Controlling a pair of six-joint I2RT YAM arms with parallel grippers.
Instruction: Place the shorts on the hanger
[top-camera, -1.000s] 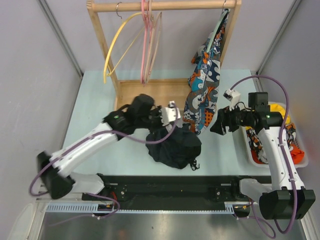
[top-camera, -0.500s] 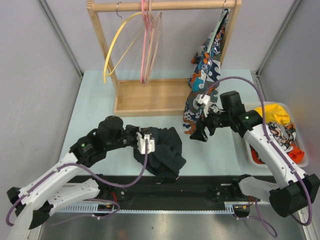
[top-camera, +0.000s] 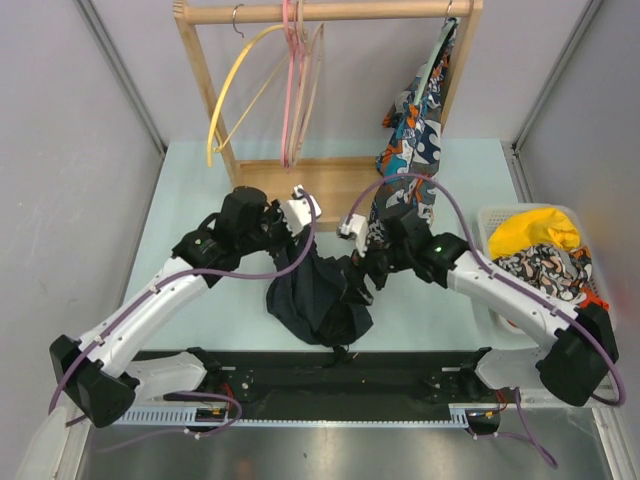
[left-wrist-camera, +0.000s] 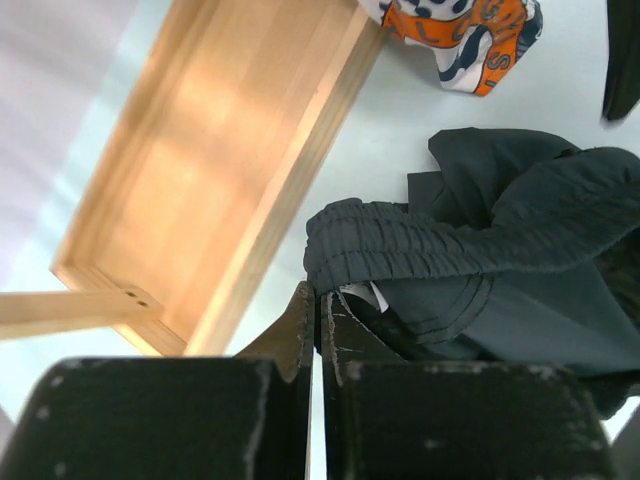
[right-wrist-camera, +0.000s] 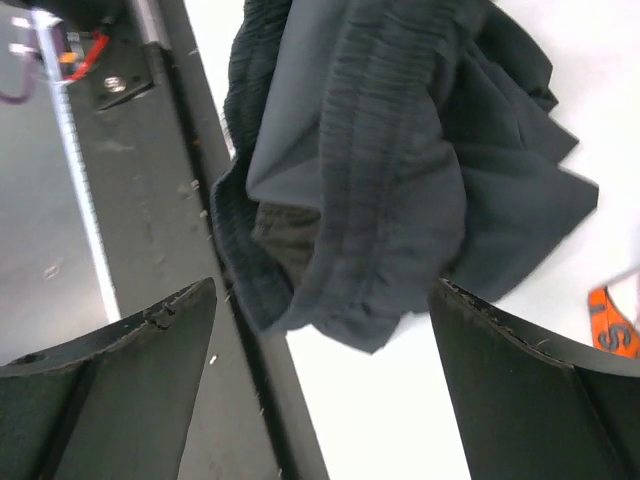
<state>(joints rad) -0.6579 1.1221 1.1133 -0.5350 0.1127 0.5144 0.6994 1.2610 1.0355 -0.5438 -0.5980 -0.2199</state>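
The dark navy shorts hang in a bunch above the table's front middle. My left gripper is shut on their waistband. In the left wrist view the fingertips pinch the edge of the gathered waistband. My right gripper is open at the right side of the shorts. In the right wrist view its jaws stand wide apart with the shorts just ahead of them, not gripped. The thin tan hanger hangs on the rack rail beside the pink one.
The wooden rack stands at the back with a yellow hanger, a pink hanger and a patterned garment. A white bin at the right holds a yellow cloth and other clothes. A black rail runs along the front.
My left gripper has moved back towards the rack and kept hold of the shorts by the waistband. My right gripper has moved left and forward until it is against the shorts, still open.
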